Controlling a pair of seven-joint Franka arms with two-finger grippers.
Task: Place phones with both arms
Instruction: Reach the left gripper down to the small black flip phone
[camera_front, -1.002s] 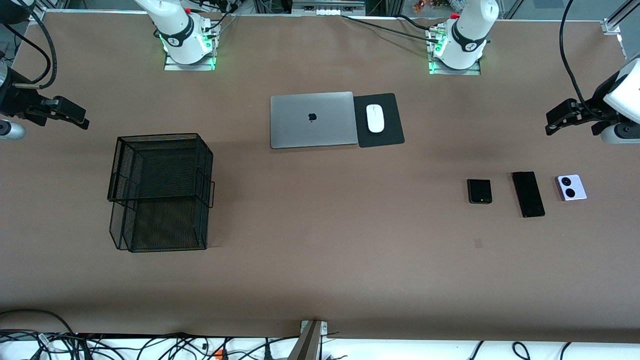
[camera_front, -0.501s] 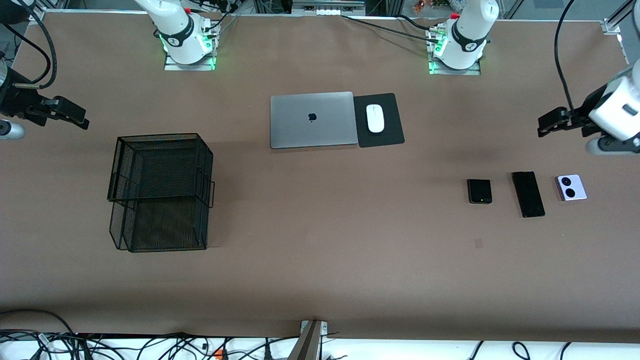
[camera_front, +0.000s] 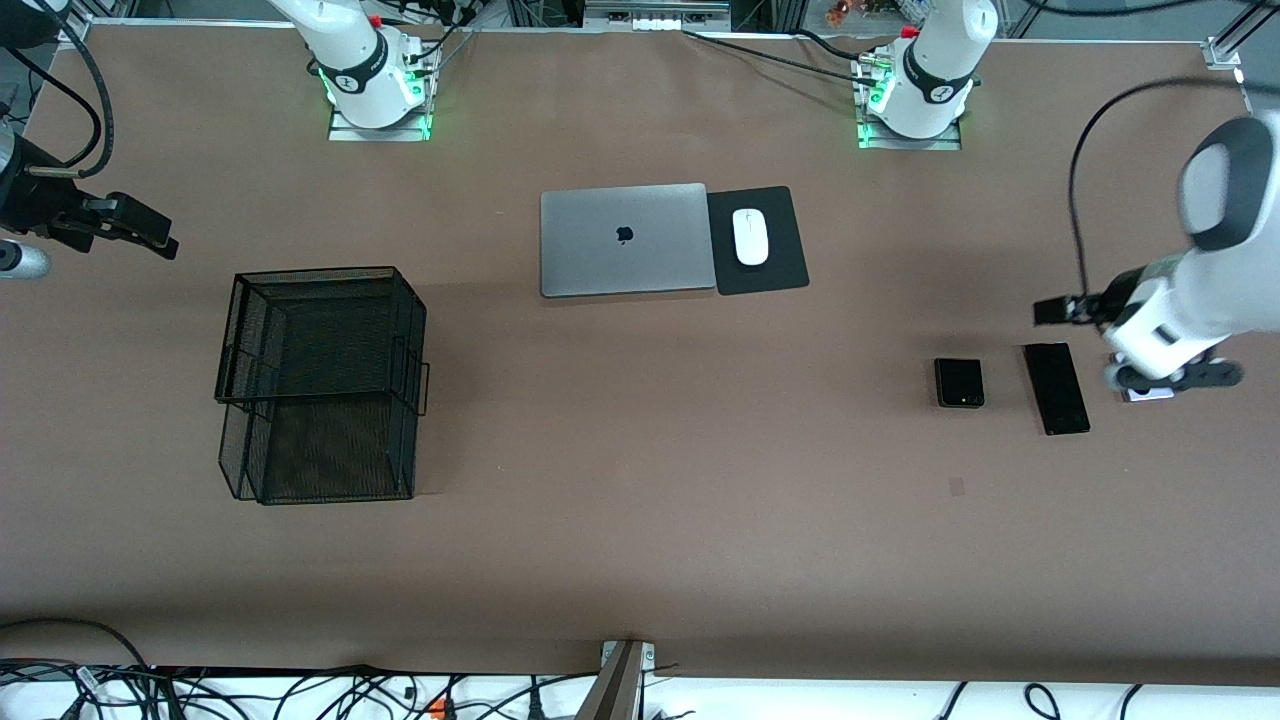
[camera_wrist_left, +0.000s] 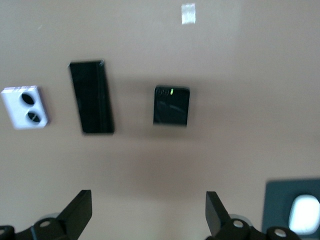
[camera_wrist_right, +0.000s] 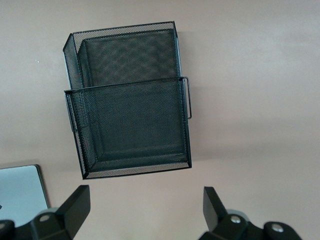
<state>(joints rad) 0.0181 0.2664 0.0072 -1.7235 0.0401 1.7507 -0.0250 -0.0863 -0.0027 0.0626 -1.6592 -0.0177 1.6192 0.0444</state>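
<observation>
Nearest the front camera, a wide band of bare brown desk (camera_front: 640, 560) runs the whole length, with a small pale tape mark (camera_front: 957, 486) on it.

Next comes the row of three phones toward the left arm's end. The small squarish black folded phone (camera_front: 959, 382) lies flat, apart from its neighbours, with a tiny green light at one corner. Beside it lies the long slim black slab (camera_front: 1056, 388), slightly angled. Only a sliver of the lavender-white phone (camera_front: 1148, 394) shows in the front view, since the left arm's wrist hangs above it; the left wrist view shows it whole (camera_wrist_left: 25, 107) with its two round black lenses. The phones do not touch, and bare desk separates them.

At about the same depth, toward the right arm's end, stands one black wire-mesh basket (camera_front: 320, 385) of two stepped compartments, both open on top, with free desk on every side.

The left gripper (camera_wrist_left: 148, 212) hangs over the desk just beside the slab, its jaws spread wide and holding nothing.

Farther off sit one closed silver laptop (camera_front: 624, 240) and, touching its edge, one black mouse pad (camera_front: 756, 240) carrying one white mouse (camera_front: 750, 236).

The right gripper (camera_wrist_right: 145, 207) waits above the desk edge at the right arm's end, spread wide and empty.
</observation>
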